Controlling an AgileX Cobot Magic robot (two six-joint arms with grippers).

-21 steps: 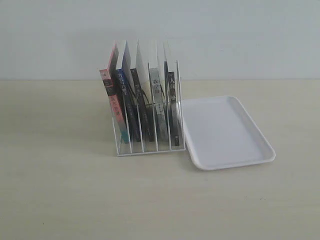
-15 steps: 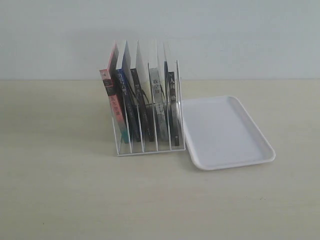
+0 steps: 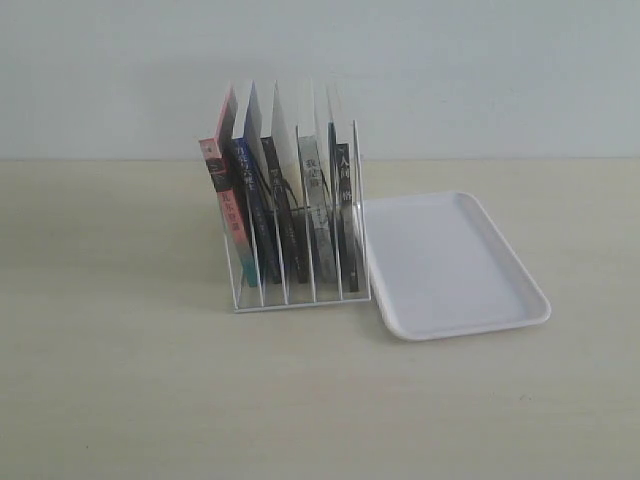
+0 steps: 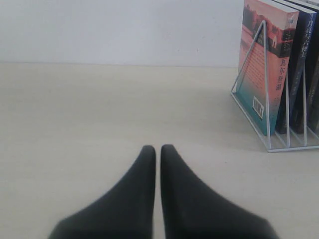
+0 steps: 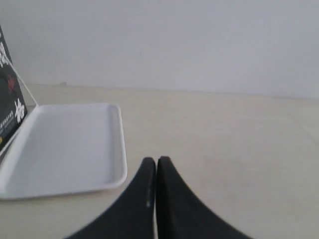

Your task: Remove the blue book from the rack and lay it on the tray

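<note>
The white wire rack [image 3: 300, 302] stands mid-table with several upright books. The blue book [image 3: 247, 185] sits in the second slot from the left, beside the pink-spined book [image 3: 222, 195]. Right of the rack lies the white tray [image 3: 450, 262], with nothing in it. Neither gripper shows in the exterior view. In the left wrist view my left gripper [image 4: 158, 148] is shut on nothing, low over bare table, well short of the rack [image 4: 266, 89] and the blue book's spine [image 4: 300, 64]. My right gripper [image 5: 156, 160] is shut and empty, well short of the tray.
Black-spined books [image 3: 310, 205] and a grey-spined one fill the other slots; one of them [image 5: 10, 97] edges the right wrist view. A pale wall runs behind the table. Bare wooden tabletop [image 3: 120, 380] lies around the rack and the tray.
</note>
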